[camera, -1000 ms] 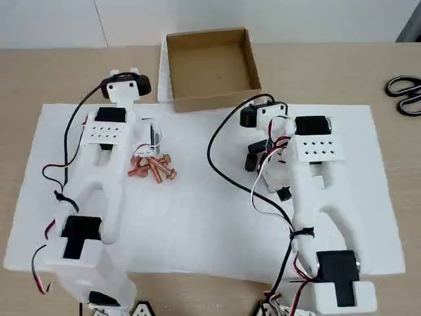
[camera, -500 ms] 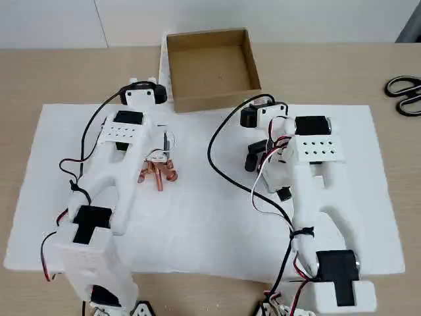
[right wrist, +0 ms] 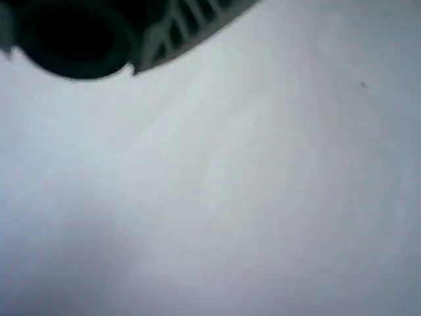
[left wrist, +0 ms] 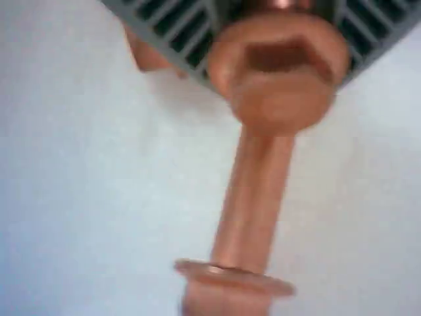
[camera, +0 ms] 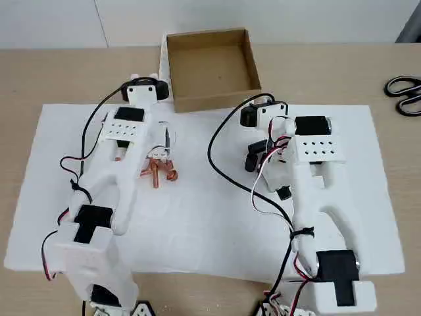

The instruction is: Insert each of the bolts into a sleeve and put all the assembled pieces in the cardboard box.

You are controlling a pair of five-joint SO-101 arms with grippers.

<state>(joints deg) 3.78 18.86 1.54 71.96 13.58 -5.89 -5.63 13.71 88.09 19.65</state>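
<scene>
Grippers hang low over the white sheet, one on each arm. The left gripper is directly above a small heap of copper bolts. In the left wrist view the hexagonal head of one bolt lies against the gripper's grey ribbed face. Its shank runs up between the fingers, and a second flanged bolt lies beneath it. I cannot tell whether this gripper is clamped on that bolt or merely touching it.

The right gripper sits near the middle of the sheet, well apart from the bolts. In the right wrist view a round black sleeve lies just beside that gripper's ribbed face, with the bare sheet behind it. I cannot tell whether this gripper is closed on the sleeve either.

Farther out, the cardboard box stands open side up at the sheet's far edge. It is between the two arms and somewhat nearer the left one. The sheet lies on a wooden table. A pair of scissors rests on the wood beyond the sheet's right end.
</scene>
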